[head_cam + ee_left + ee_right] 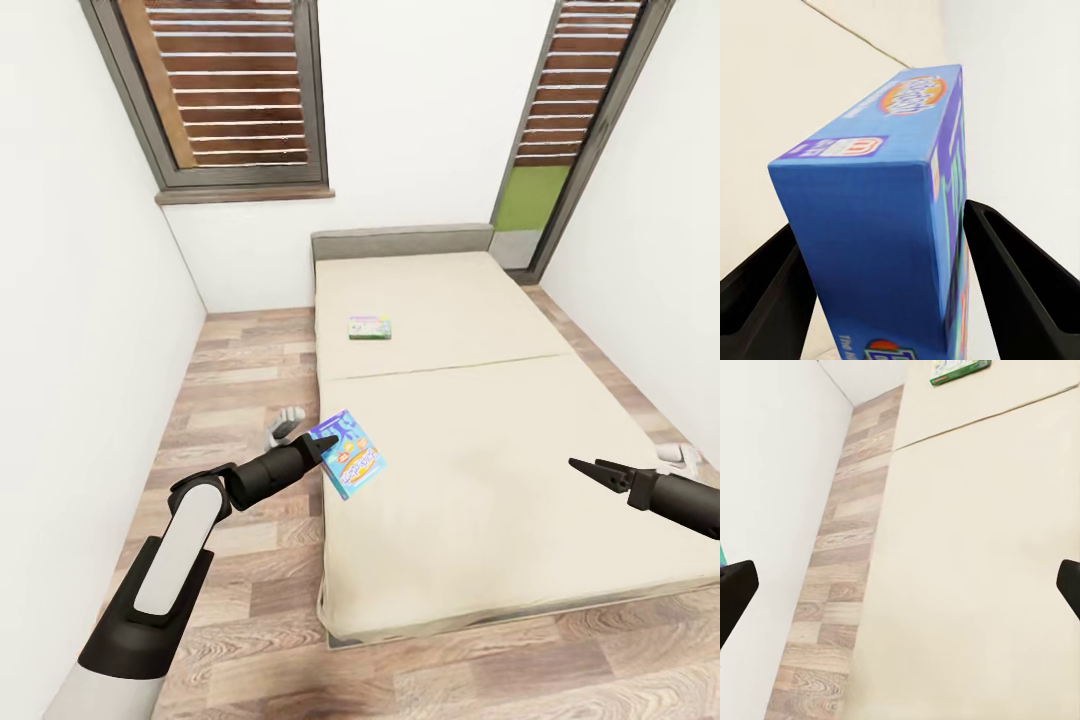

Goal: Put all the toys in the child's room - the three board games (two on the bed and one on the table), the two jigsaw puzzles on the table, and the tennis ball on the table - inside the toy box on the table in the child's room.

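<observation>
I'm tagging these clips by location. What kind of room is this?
Most likely a bedroom: a wide cream mattress bed with a grey headboard takes up most of the wood-plank floor, white walls close in on both sides, and a window with brown slatted shutters sits behind it.

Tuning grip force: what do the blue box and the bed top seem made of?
Blue box: likely printed cardboard, smooth, sharp folded edges, flat faces. Bed top: looks like soft matte cream fabric or foam, with a seam across; uncertain in a render.
</observation>
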Available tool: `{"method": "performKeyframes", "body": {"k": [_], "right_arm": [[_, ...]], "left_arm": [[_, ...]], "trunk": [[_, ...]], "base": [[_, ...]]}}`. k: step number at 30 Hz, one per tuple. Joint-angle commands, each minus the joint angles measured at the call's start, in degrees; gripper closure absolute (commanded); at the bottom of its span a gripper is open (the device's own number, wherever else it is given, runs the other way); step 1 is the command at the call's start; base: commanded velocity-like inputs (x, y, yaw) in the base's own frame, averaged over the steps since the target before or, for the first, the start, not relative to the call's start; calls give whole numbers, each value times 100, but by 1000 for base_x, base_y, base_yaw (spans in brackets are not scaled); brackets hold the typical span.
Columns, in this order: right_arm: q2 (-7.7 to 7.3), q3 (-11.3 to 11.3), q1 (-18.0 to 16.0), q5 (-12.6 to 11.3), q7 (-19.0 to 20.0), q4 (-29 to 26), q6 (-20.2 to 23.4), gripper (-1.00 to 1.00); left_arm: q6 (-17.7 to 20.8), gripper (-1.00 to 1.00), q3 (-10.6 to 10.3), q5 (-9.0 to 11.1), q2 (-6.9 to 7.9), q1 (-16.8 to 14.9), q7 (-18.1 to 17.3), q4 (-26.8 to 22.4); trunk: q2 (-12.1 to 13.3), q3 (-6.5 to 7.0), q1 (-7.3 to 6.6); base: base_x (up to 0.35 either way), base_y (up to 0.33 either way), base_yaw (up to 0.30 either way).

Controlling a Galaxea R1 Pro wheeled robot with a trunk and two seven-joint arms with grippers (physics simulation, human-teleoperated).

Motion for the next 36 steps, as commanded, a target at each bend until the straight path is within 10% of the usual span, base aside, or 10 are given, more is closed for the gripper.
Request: {"method": "performKeyframes", "body": {"k": [1,36], "right_arm": [[-1,-3,-4,-23,2,0,41,-100],[-2,-12,-4,-23,2,0,41,-100]], "left_arm": [[16,100,0,55,-2,-4,59,-6],[25,100,-24,34,4,-4,51,21]], "trunk": [[37,22,-21],[1440,977,-790]], "base": [[0,0,0],[0,0,0]]}}
